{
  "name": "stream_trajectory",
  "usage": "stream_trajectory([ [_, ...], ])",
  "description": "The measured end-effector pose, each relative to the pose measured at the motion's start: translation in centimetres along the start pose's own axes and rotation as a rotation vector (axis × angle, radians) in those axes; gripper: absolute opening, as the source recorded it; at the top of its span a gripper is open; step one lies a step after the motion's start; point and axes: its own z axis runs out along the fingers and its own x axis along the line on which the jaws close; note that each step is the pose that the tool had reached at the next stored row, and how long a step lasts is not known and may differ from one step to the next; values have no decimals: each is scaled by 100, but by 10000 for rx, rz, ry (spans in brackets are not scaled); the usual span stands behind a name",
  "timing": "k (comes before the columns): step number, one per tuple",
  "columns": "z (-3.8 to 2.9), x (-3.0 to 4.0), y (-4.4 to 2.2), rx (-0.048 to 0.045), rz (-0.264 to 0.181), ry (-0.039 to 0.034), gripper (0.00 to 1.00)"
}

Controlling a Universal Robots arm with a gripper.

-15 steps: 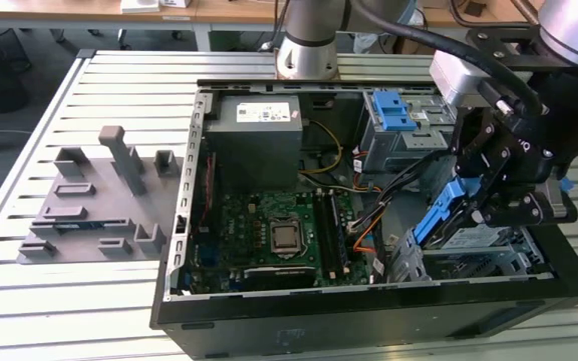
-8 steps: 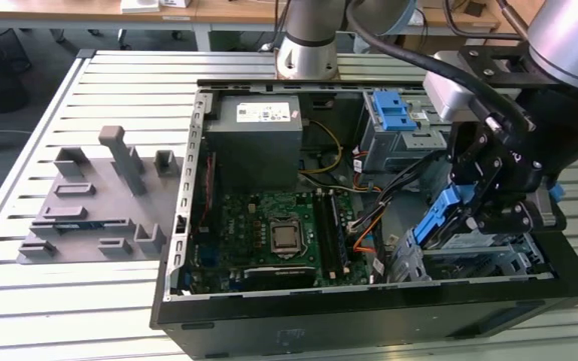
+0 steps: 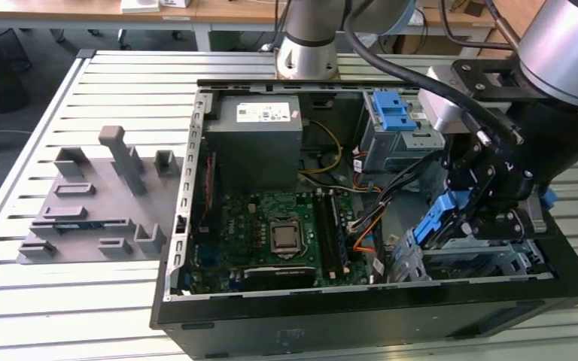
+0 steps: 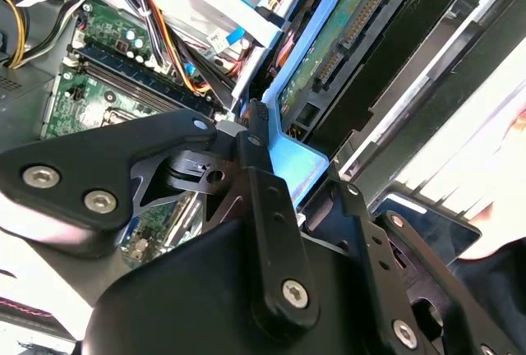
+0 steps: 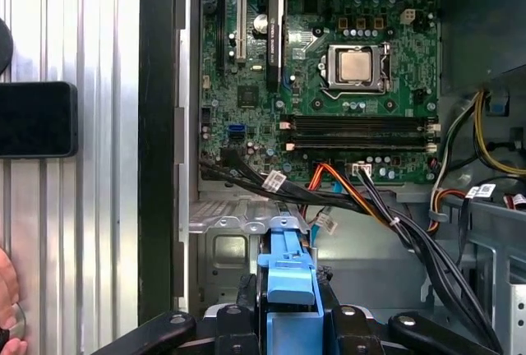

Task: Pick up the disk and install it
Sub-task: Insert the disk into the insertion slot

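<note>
The disk [image 3: 436, 222] in its blue bracket stands on edge, between the opening gripper [image 3: 490, 214] fingers, inside the open computer case [image 3: 369, 316] at four o'clock from the motherboard [image 3: 269, 233]. Orange and black cables [image 5: 362, 195] crowd its motherboard-side edge; the drive bay [image 3: 480, 259] lies just below.

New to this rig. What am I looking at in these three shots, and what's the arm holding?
A robot arm works over an open computer case on a slatted metal table. The exterior view sees the whole scene; both wrist views ride on the arm and look past its gripper. That gripper is opening around the disk, a drive in a blue bracket, at the drive cage in the case's corner. Inside lie the motherboard and the power supply. A grey parts fixture sits beside the case.
</note>
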Motion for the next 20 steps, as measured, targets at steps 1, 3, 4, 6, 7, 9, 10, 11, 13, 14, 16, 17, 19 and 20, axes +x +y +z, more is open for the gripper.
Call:
stream_trajectory([
  [1,3,0,0,0,0,0,36],
  [3,3,0,0,0,0,2,36],
  [4,3,1,0,0,-1,2,36],
  [6,4,0,0,0,-1,1,36],
  [7,4,0,0,0,0,1,36],
  [9,3,1,0,0,0,6,38],
  [10,4,1,0,0,0,4,43],
  [11,4,0,0,0,0,3,43],
  [13,8,0,0,0,0,1,50],
  [14,12,0,0,0,-1,0,50],
  [16,19,0,0,0,0,3,50],
  [17,21,0,0,0,-1,4,50],
  [19,30,0,0,1,0,1,48],
  [20,38,1,0,0,-1,0,42],
])
